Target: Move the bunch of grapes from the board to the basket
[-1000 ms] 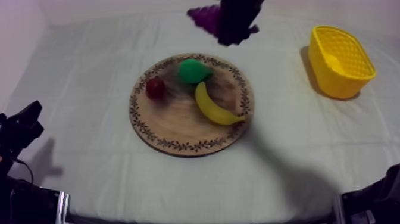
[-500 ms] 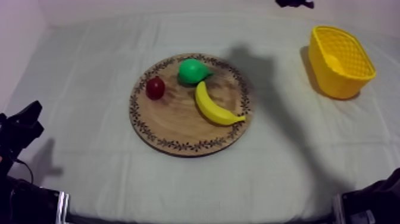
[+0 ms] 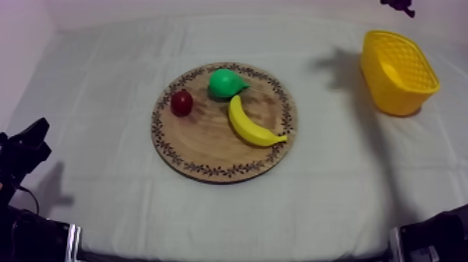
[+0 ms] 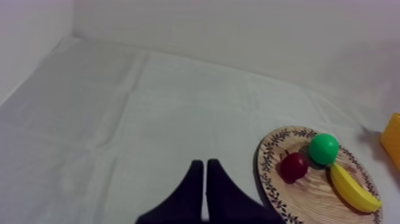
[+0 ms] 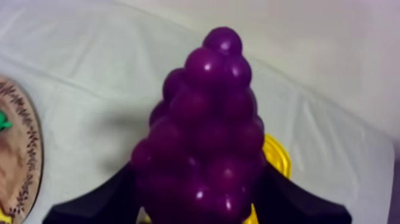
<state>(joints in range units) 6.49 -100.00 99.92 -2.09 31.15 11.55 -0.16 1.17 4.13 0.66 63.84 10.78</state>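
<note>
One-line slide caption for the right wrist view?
Right gripper shut on the bunch of grapes, held over the cloth with the yellow basket behind.

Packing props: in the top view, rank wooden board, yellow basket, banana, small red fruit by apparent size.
1. wooden board
2. yellow basket
3. banana
4. small red fruit
The yellow basket lies farther off, yet the order looks safe.

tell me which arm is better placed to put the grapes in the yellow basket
Right. The right claw is shut on the bunch of grapes, with the yellow basket just beyond. The left claw is shut, empty, across the wooden board from it.
</note>
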